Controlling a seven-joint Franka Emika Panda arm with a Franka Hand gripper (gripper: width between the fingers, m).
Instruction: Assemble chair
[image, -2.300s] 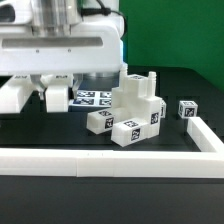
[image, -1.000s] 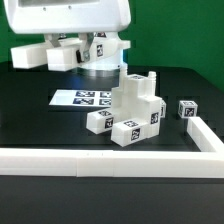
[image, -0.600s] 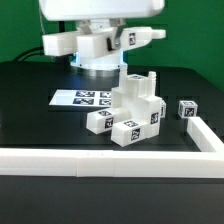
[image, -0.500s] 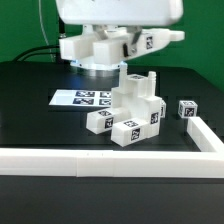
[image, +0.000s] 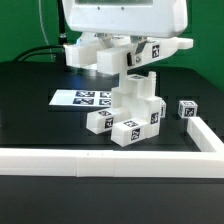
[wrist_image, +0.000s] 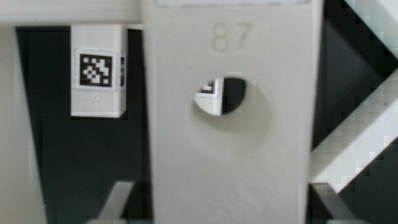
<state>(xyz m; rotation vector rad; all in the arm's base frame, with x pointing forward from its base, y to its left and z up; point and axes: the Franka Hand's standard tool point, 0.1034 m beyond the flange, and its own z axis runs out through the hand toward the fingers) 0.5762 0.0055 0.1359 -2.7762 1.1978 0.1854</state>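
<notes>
My gripper is shut on a white slab with black-and-white tags, carried level just above the part-built chair, a stack of chunky white tagged blocks. In the wrist view the slab fills the space between the two fingers. It has a round hole through which a tag below shows. Beside the slab is a white bar with a tag. A loose tagged cube sits on the black table at the exterior view's right of the stack.
The marker board lies flat behind the stack, toward the exterior view's left. A long plain white rail runs along the front, and a second stretch of it runs along the exterior view's right edge.
The gripper has carried the slab from the exterior view's left toward the right, ending over the chair stack. The stack, the cube and the marker board have not moved.
</notes>
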